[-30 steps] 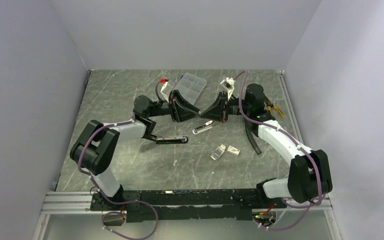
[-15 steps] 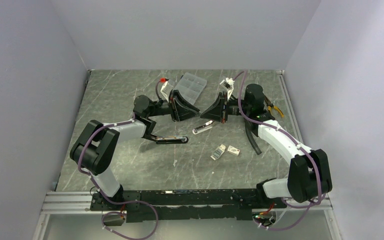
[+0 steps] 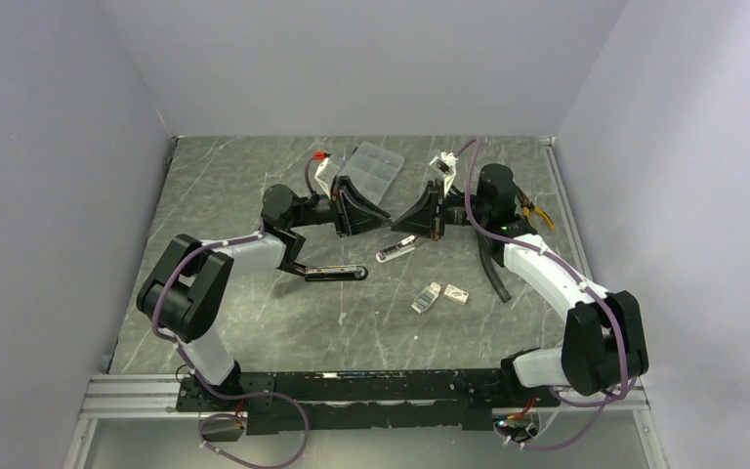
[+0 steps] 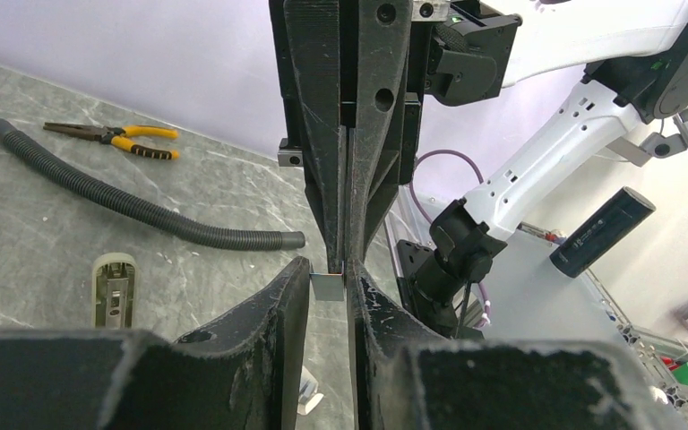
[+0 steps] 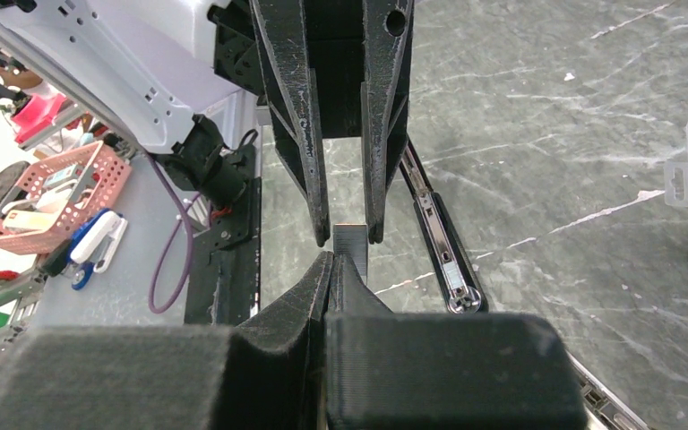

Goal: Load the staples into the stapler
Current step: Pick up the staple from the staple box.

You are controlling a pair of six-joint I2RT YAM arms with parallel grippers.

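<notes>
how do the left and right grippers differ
The right gripper has jaws shut on the staple strip; the left gripper holds its jaws apart, flanking that strip. The right gripper reaches in from the right, the left gripper from the left. Both are black, meeting tip to tip above the table.

The left gripper (image 3: pixel 385 222) and right gripper (image 3: pixel 396 223) are meeting tip to tip, leaving no passage between them; the clear compartment case (image 3: pixel 372 167) is blocking behind, the stapler (image 3: pixel 335 273) and white box pieces (image 3: pixel 428 296) are occupying the near side, while bare table (image 3: pixel 215 186) is lying open far left.
</notes>
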